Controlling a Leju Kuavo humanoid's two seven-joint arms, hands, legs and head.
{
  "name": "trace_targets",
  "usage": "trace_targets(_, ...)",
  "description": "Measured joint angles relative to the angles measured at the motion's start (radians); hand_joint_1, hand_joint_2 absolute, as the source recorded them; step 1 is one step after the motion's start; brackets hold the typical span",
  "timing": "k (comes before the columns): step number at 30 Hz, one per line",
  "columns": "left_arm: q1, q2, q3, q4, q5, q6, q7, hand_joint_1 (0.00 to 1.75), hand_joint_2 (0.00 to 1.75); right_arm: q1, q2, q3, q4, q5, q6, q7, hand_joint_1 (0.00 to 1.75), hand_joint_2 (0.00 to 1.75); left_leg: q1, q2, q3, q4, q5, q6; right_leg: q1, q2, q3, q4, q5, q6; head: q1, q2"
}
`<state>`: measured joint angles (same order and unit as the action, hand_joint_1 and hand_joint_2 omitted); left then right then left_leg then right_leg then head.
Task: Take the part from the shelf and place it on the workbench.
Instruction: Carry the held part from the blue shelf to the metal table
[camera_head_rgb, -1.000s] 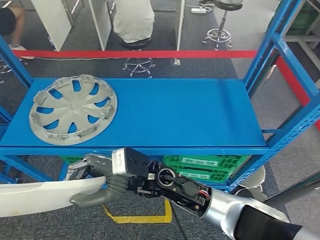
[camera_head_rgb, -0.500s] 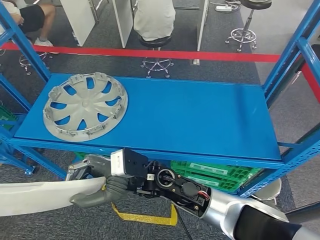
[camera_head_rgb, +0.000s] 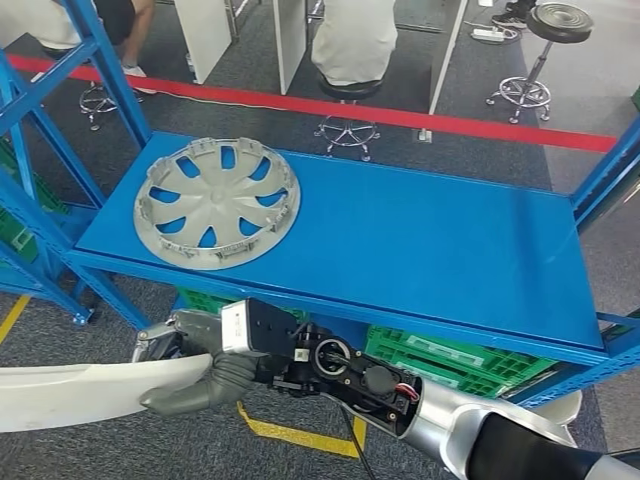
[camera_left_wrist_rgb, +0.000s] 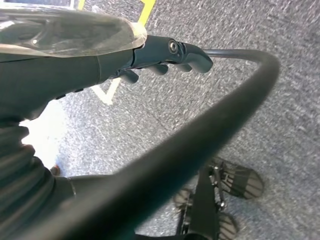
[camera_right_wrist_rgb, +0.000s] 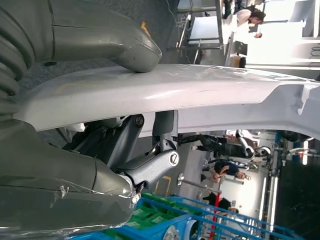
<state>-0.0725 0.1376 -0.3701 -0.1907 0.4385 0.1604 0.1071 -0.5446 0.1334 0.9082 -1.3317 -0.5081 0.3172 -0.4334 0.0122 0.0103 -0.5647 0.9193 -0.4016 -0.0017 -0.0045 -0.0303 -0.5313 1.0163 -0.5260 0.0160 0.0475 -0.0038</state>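
A long white curved part (camera_head_rgb: 75, 395) hangs low in front of the blue shelf (camera_head_rgb: 423, 250). My right hand (camera_head_rgb: 192, 370) grips its end, thumb under it and fingers over its top edge. In the right wrist view the thumb (camera_right_wrist_rgb: 113, 45) presses on one face of the white part (camera_right_wrist_rgb: 188, 95) and the fingers (camera_right_wrist_rgb: 151, 165) clamp the other. A grey hubcap (camera_head_rgb: 216, 200) lies flat on the shelf's left end. My left hand (camera_left_wrist_rgb: 113, 60) hangs over the grey carpet with its fingers stretched out and nothing in them.
Green crates (camera_head_rgb: 453, 360) stand under the shelf board. Blue uprights (camera_head_rgb: 106, 70) frame the shelf's left end. Behind it run a red floor line (camera_head_rgb: 453, 120), stools (camera_head_rgb: 540, 40) and a seated person (camera_head_rgb: 355, 40). Yellow tape (camera_head_rgb: 302, 435) marks the carpet below my arm.
The whole picture has shifted: the camera has turned left, so shelf and hubcap sit further right. My right hand keeps the same grip on the white part.
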Motion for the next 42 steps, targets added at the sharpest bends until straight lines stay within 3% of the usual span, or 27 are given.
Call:
trace_targets(2, -0.001, 0.000, -0.003, 0.000, -0.003, 0.000, -0.006, 0.00, 1.75, 0.002, -0.001, -0.004, 0.000, 0.002, -0.004, 0.001, 1.75, 1.75, -0.001, -0.011, 0.001, 0.000, -0.001, 0.006, -0.002, 0.021, -0.069, 0.154, -0.072, 0.004, 0.006, 0.000)
trace_targets(3, -0.002, 0.000, -0.004, 0.000, -0.004, 0.000, -0.008, 0.00, 1.75, 0.005, -0.002, -0.006, 0.000, 0.003, -0.006, 0.001, 1.75, 1.75, -0.001, -0.018, 0.002, 0.000, -0.001, 0.007, -0.002, 0.025, -0.104, 0.227, -0.097, 0.005, 0.009, 0.000)
trace_targets(4, -0.002, 0.000, -0.005, 0.000, -0.005, 0.000, -0.009, 0.00, 1.75, 0.007, -0.003, -0.008, 0.000, 0.004, -0.008, 0.002, 1.75, 1.75, -0.002, -0.024, 0.003, 0.001, -0.002, 0.007, -0.002, 0.027, -0.124, 0.264, -0.103, 0.005, 0.010, 0.000)
trace_targets(5, -0.002, 0.000, -0.005, 0.000, -0.006, 0.000, -0.009, 0.00, 1.75, 0.009, -0.004, -0.010, 0.000, 0.005, -0.010, 0.003, 1.75, 1.75, -0.003, -0.033, 0.005, 0.001, -0.002, 0.007, -0.002, 0.028, -0.122, 0.252, -0.083, 0.003, 0.011, 0.000)
trace_targets(6, -0.003, -0.001, -0.006, 0.000, -0.007, 0.000, -0.009, 0.00, 1.75, 0.010, -0.004, -0.012, -0.001, 0.006, -0.011, 0.004, 1.75, 1.75, -0.003, -0.041, 0.008, 0.001, -0.003, 0.006, -0.002, 0.031, -0.101, 0.201, -0.046, -0.001, 0.012, 0.000)
trace_targets(8, -0.005, -0.004, -0.007, 0.000, -0.009, 0.000, -0.009, 0.00, 1.75, 0.009, -0.004, -0.016, -0.002, 0.006, -0.012, 0.004, 1.75, 1.75, -0.003, -0.058, 0.011, 0.002, -0.005, 0.003, -0.002, 0.059, -0.033, 0.037, 0.040, -0.012, 0.015, 0.000)
trace_targets(9, -0.007, -0.005, -0.007, 0.000, -0.010, -0.001, -0.009, 0.00, 1.75, 0.008, -0.004, -0.018, -0.002, 0.007, -0.013, 0.004, 1.75, 1.75, -0.004, -0.065, 0.008, 0.004, -0.005, 0.000, -0.003, 0.073, -0.008, -0.022, 0.061, -0.016, 0.014, 0.000)
trace_targets(11, -0.010, -0.006, -0.009, 0.000, -0.011, -0.001, -0.005, 0.00, 1.75, 0.009, -0.005, -0.020, -0.003, 0.010, -0.015, 0.005, 1.75, 1.75, -0.003, -0.078, -0.002, 0.007, -0.002, -0.011, -0.001, 0.088, 0.010, -0.067, 0.069, -0.020, 0.013, 0.000)
trace_targets(13, -0.009, -0.005, -0.012, 0.000, -0.011, -0.001, 0.000, 0.00, 1.75, 0.009, -0.004, -0.023, -0.003, 0.014, -0.015, 0.006, 1.75, 1.75, -0.001, -0.082, -0.008, 0.009, 0.000, -0.023, -0.003, 0.077, 0.015, -0.075, 0.074, -0.027, 0.012, 0.000)
trace_targets(14, -0.009, -0.005, -0.013, 0.000, -0.011, -0.001, 0.001, 0.00, 1.75, 0.009, -0.004, -0.024, -0.004, 0.015, -0.015, 0.006, 1.75, 1.75, -0.002, -0.072, -0.015, 0.024, -0.011, -0.027, -0.005, 0.069, 0.018, -0.080, 0.078, -0.032, 0.009, 0.000)
trace_targets(15, -0.010, -0.005, -0.014, 0.000, -0.011, -0.001, 0.001, 0.00, 1.75, 0.008, -0.004, -0.025, -0.004, 0.016, -0.015, 0.006, 1.75, 1.75, -0.003, -0.058, -0.030, 0.055, -0.031, -0.031, -0.009, 0.061, 0.021, -0.085, 0.081, -0.036, 0.004, 0.000)
trace_targets(18, -0.015, -0.006, -0.019, 0.000, -0.011, -0.002, 0.001, 0.00, 1.75, 0.010, -0.004, -0.027, -0.005, 0.016, -0.016, 0.007, 1.75, 1.75, 0.001, -0.024, -0.133, 0.260, -0.125, -0.043, -0.009, 0.034, 0.020, -0.088, 0.082, -0.041, -0.006, 0.000)
trace_targets(19, -0.015, -0.006, -0.021, 0.000, -0.011, -0.002, 0.001, 0.00, 1.75, 0.011, -0.004, -0.027, -0.005, 0.016, -0.016, 0.008, 1.75, 1.75, 0.003, -0.021, -0.162, 0.316, -0.142, -0.047, -0.009, 0.025, 0.019, -0.088, 0.082, -0.041, -0.007, 0.000)
trace_targets(20, -0.014, -0.006, -0.022, 0.000, -0.010, -0.002, 0.002, 0.00, 1.75, 0.012, -0.004, -0.028, -0.005, 0.016, -0.016, 0.008, 1.75, 1.75, 0.005, -0.018, -0.169, 0.327, -0.136, -0.050, -0.009, 0.017, 0.019, -0.088, 0.081, -0.041, -0.008, 0.000)
trace_targets(21, -0.012, -0.006, -0.023, 0.000, -0.009, -0.002, 0.004, 0.00, 1.75, 0.012, -0.004, -0.028, -0.005, 0.016, -0.016, 0.009, 1.75, 1.75, 0.007, -0.016, -0.155, 0.300, -0.115, -0.051, -0.009, 0.010, 0.019, -0.087, 0.080, -0.040, -0.008, 0.000)
trace_targets(23, -0.011, -0.005, -0.023, 0.000, -0.006, -0.002, 0.007, 0.00, 1.75, 0.011, -0.004, -0.029, -0.005, 0.016, -0.015, 0.010, 1.75, 1.75, 0.009, 0.001, -0.075, 0.146, -0.045, -0.052, -0.011, -0.001, 0.021, -0.084, 0.075, -0.034, -0.009, 0.000)
trace_targets(25, -0.012, -0.005, -0.024, 0.000, -0.005, -0.002, 0.008, 0.00, 1.75, 0.009, -0.004, -0.031, -0.005, 0.017, -0.016, 0.012, 1.75, 1.75, 0.005, 0.017, -0.013, 0.029, -0.007, -0.045, -0.007, -0.009, 0.022, -0.080, 0.068, -0.023, -0.010, 0.000)
trace_targets(28, -0.010, -0.006, -0.025, 0.000, -0.005, -0.002, 0.008, 0.00, 1.75, 0.008, -0.004, -0.033, -0.005, 0.019, -0.019, 0.015, 1.75, 1.75, -0.001, 0.007, -0.006, 0.010, -0.007, -0.025, -0.003, -0.017, 0.025, -0.078, 0.062, -0.008, -0.001, 0.000)
trace_targets(30, -0.008, -0.006, -0.028, 0.000, -0.006, -0.002, 0.008, 0.00, 1.75, 0.009, -0.004, -0.035, -0.006, 0.019, -0.022, 0.016, 1.75, 1.75, 0.001, 0.001, -0.003, 0.009, -0.007, -0.013, -0.007, -0.008, 0.017, -0.056, 0.041, 0.003, 0.001, 0.000)
trace_targets(32, -0.009, -0.006, -0.030, 0.000, -0.007, -0.002, 0.008, 0.00, 1.75, 0.009, -0.005, -0.037, -0.008, 0.019, -0.025, 0.017, 1.75, 1.75, 0.002, -0.006, 0.000, 0.007, -0.007, -0.002, -0.007, 0.014, -0.030, 0.052, -0.021, 0.008, 0.007, 0.000)
trace_targets(34, -0.011, -0.006, -0.031, 0.000, -0.010, -0.002, 0.008, 0.00, 1.75, 0.014, -0.007, -0.038, -0.008, 0.020, -0.030, 0.021, 1.75, 1.75, -0.001, -0.017, 0.001, 0.008, -0.009, 0.003, -0.006, 0.024, -0.102, 0.207, -0.085, 0.007, 0.012, 0.000)
trace_targets(35, -0.011, -0.006, -0.033, 0.000, -0.011, -0.003, 0.008, 0.00, 1.75, 0.018, -0.009, -0.038, -0.008, 0.020, -0.032, 0.023, 1.75, 1.75, -0.003, -0.024, 0.003, 0.008, -0.010, 0.004, -0.005, 0.026, -0.123, 0.246, -0.091, 0.005, 0.013, 0.000)
trace_targets(36, -0.011, -0.006, -0.034, 0.000, -0.012, -0.003, 0.009, 0.00, 1.75, 0.021, -0.011, -0.038, -0.008, 0.020, -0.034, 0.026, 1.75, 1.75, -0.005, -0.031, 0.005, 0.008, -0.011, 0.005, -0.005, 0.028, -0.127, 0.250, -0.079, 0.002, 0.014, 0.000)
trace_targets(38, -0.012, -0.008, -0.037, 0.000, -0.012, -0.004, 0.011, 0.00, 1.75, 0.024, -0.012, -0.038, -0.009, 0.020, -0.035, 0.030, 1.75, 1.75, -0.007, -0.048, 0.012, 0.008, -0.014, 0.005, -0.003, 0.038, -0.077, 0.130, 0.002, -0.009, 0.016, 0.000)
trace_targets(40, -0.015, -0.012, -0.038, 0.000, -0.006, -0.005, 0.011, 0.00, 1.75, 0.023, -0.013, -0.040, -0.012, 0.019, -0.035, 0.035, 1.75, 1.75, -0.008, -0.063, 0.014, 0.010, -0.016, 0.001, 0.000, 0.069, -0.017, -0.009, 0.065, -0.022, 0.014, 0.000)
trace_targets(42, -0.016, -0.014, -0.038, 0.000, 0.003, -0.005, 0.010, 0.00, 1.75, 0.024, -0.013, -0.040, -0.014, 0.019, -0.036, 0.038, 1.75, 1.75, -0.004, -0.075, 0.006, 0.011, -0.013, -0.008, 0.003, 0.083, 0.007, -0.059, 0.071, -0.027, 0.015, 0.000)
